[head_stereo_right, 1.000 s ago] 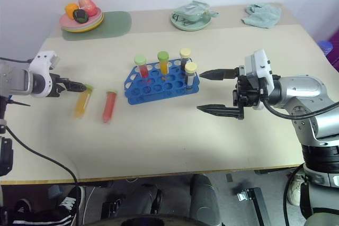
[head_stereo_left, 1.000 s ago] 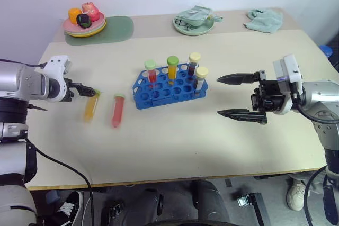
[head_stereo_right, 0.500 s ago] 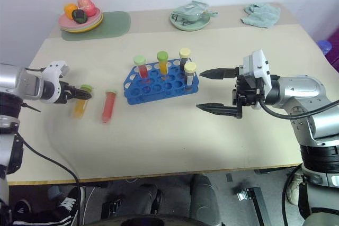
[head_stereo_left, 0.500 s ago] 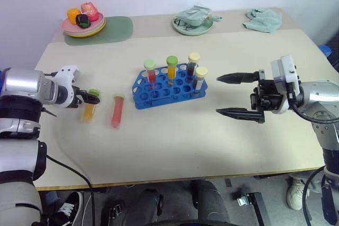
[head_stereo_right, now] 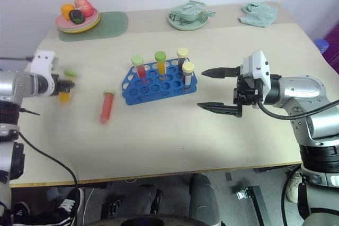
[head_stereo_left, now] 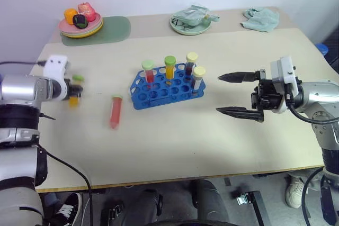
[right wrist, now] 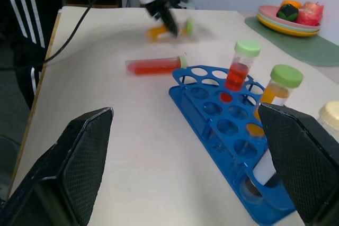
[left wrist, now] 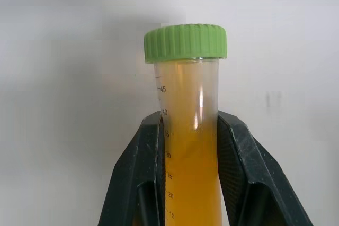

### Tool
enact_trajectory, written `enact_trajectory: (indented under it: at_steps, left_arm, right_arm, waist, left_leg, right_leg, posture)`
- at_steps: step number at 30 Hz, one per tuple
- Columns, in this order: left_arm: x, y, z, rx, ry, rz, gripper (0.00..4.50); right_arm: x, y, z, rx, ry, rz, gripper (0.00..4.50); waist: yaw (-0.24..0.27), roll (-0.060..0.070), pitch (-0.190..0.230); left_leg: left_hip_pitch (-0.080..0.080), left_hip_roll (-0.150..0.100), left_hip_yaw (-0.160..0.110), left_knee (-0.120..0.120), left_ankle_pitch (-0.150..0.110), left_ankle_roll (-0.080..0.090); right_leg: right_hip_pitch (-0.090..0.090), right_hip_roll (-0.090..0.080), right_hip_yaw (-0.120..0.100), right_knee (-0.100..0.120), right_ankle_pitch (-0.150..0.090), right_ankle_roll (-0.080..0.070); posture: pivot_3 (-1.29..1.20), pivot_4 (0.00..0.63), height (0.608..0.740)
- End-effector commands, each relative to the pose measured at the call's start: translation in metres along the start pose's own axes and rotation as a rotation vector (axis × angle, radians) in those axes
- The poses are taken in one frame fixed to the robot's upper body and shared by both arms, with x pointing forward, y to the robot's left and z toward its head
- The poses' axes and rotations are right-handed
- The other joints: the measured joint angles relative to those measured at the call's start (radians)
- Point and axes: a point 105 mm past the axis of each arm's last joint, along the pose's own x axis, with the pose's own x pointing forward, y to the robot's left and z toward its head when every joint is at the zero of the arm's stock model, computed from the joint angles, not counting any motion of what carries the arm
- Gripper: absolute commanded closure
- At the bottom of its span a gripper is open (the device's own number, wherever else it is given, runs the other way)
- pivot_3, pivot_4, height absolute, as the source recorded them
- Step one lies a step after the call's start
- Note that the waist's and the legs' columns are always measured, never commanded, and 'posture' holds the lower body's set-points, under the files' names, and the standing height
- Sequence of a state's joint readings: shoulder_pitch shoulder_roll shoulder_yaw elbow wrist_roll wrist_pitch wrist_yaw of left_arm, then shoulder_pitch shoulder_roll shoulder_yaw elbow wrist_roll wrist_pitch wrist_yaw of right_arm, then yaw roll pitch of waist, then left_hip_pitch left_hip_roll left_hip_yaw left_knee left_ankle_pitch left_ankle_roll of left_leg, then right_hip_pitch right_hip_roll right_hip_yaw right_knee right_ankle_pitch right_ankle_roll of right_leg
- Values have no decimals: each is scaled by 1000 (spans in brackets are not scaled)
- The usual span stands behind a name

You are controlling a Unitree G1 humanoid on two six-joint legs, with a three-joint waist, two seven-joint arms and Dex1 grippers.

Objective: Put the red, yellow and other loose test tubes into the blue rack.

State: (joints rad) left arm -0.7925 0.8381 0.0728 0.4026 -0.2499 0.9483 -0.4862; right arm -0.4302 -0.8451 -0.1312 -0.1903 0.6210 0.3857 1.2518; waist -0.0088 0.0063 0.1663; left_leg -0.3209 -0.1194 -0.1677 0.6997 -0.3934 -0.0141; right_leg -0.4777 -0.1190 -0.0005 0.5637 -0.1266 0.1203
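Left wrist view, left gripper [left wrist: 188, 175] clamping yellow tube [left wrist: 189, 146], graduations 45–15, right gripper [head_stereo_left: 229, 94] wide, empty.

At the table's [head_stereo_left: 175, 146] far edge sit a fruit plate [head_stereo_left: 80, 25] on a green mat [head_stereo_left: 114, 26], a green dish [head_stereo_left: 189, 25] and a cloth [head_stereo_left: 259, 18].

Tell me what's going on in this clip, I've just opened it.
The robot is loading test tubes into the blue rack, where four tubes already stand. Its left gripper is shut on the yellow tube. The red tube lies loose on the table, left of the rack. The right gripper hangs open to the rack's right, holding nothing.
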Motion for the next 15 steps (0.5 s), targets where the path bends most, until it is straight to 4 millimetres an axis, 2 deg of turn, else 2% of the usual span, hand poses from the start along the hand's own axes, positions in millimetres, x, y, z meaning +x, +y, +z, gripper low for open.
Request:
enact_trajectory:
  at_steps: [1,2,3,4,6,9,12,15]
  left_arm:
    - [-36,-6,60,5,-397,-20,3780]
    - [-44,-11,66,37,-458,-27,3780]
    - [-55,-25,77,4,-583,-111,3780]
    - [-63,-32,79,-2,-639,-134,3780]
    - [-79,-58,86,-9,-781,-260,3780]
    - [-95,-94,85,80,-883,-425,3780]
    - [-99,-122,78,150,-922,-567,3780]
    - [-88,-146,67,233,-914,-639,3780]
  right_arm:
    - [-10,-7,6,-49,-5,-63,0]
    - [-12,-9,4,-49,1,-73,0]
    - [-14,-11,3,-57,8,-87,0]
    - [-15,-14,3,-51,4,-107,0]
    - [-17,-17,4,-45,-7,-131,0]
    - [-17,-18,3,-36,-12,-140,0]
    - [-18,-16,0,-32,2,-136,0]
    - [-21,-16,2,-29,8,-142,0]
  waist:
    - [2,0,0]
    - [1,0,0]
    - [1,0,0]
    - [1,0,0]
    - [1,0,0]
    - [1,0,0]
    - [0,0,0]
    - [4,0,0]
  left_leg:
    - [0,0,0,0,0,0]
    - [0,0,0,0,0,0]
    - [0,0,0,0,0,0]
    - [0,0,0,0,0,0]
    - [0,0,1,0,0,0]
    - [0,0,1,1,0,0]
    - [1,0,1,1,0,0]
    - [1,0,2,1,0,0]
  right_leg:
    - [0,0,0,0,0,0]
    - [0,0,0,0,0,0]
    - [0,0,0,0,0,0]
    - [0,0,0,0,0,0]
    - [1,0,0,-1,0,0]
    - [1,0,0,-1,0,0]
    - [1,0,0,-1,0,0]
    - [2,0,0,-1,0,0]
  posture:
    - [0,150,740]
    - [0,150,740]
    - [0,150,740]
    - [0,150,740]
    - [0,150,740]
    - [0,150,740]
    - [0,150,740]
    - [0,150,740]
